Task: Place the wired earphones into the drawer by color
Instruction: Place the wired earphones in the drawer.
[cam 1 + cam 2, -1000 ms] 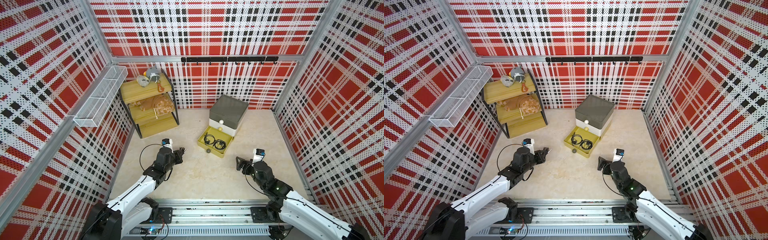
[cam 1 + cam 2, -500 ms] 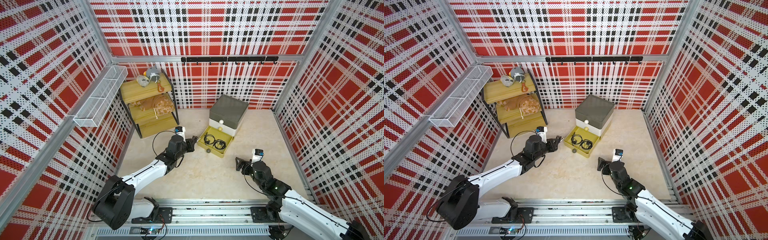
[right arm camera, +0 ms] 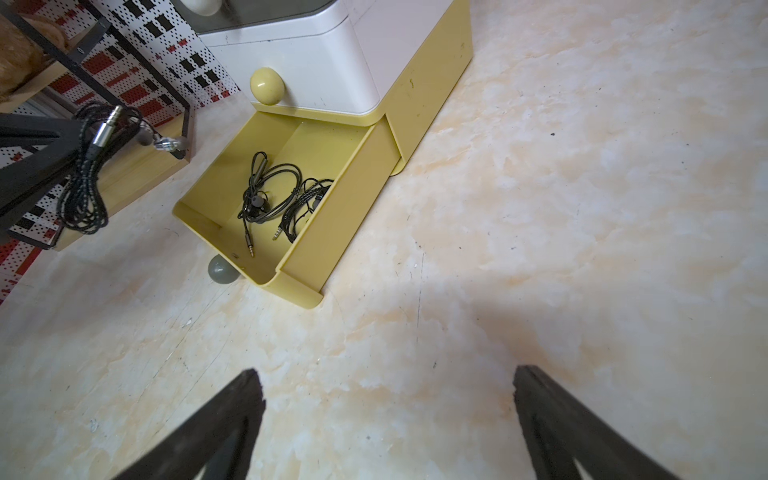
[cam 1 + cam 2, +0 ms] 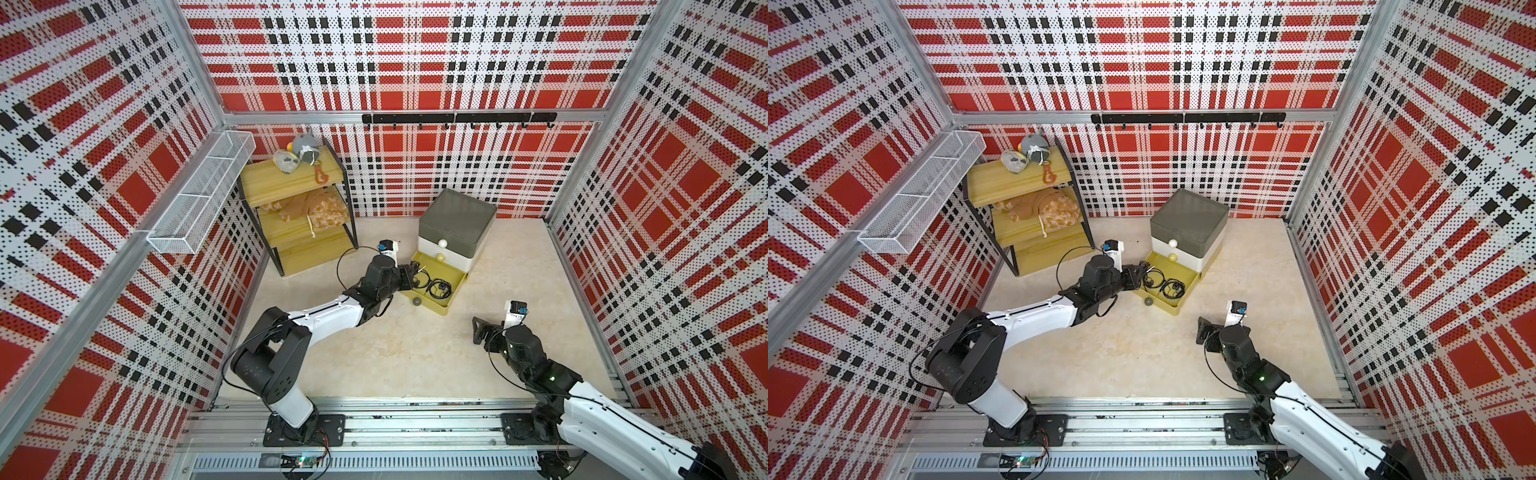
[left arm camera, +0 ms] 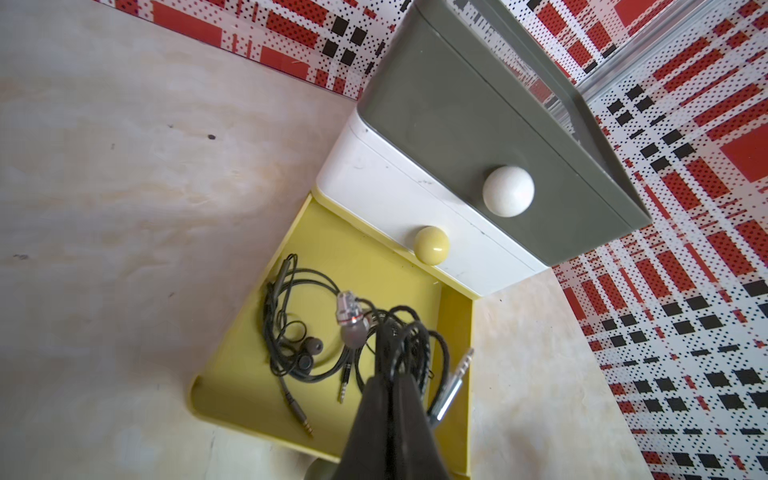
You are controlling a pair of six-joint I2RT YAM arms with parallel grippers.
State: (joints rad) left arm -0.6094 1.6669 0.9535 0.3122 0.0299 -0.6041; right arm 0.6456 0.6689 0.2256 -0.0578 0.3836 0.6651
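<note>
1. The drawer cabinet (image 4: 457, 216) stood on the pale surface (image 4: 395, 353) near the back wall. Its dark grey and white drawers were shut, and its bottom yellow drawer (image 4: 456, 293) was open toward the arms.
2. Two sets of black earphones lay on the floor of that yellow drawer. The loose black set (image 3: 257, 203) was nearer the left arm's side, and the tight black set (image 3: 307, 199) lay just beside it against the opposite wall.
3. The left arm (image 4: 332, 316) was extended to the cabinet's open drawer. The left jaws were pinched narrow on a third set, the braided black set (image 3: 83, 208).
4. The braided black set hung in loops from the jaws, raised above the yellow drawer by its wall on the left arm's side and clear of the two sets inside. Its silver jack plug (image 5: 453, 386) and a clear earbud (image 5: 349, 307) stuck out from the loops.
5. The right arm (image 4: 523, 349) was in front of the cabinet, well apart from the drawer. The right jaws were spread wide over bare surface and held nothing.
6. On the cabinet's front, a white knob (image 5: 508, 191) sat on the grey drawer, a yellow knob (image 5: 431, 245) on the white one, and a grey knob (image 3: 222, 270) on the yellow drawer's front wall.
7. A yellow shelf rack (image 4: 299, 220) stood beside the cabinet on the left arm's side, apart from it, with soft toys on its upper boards.
</note>
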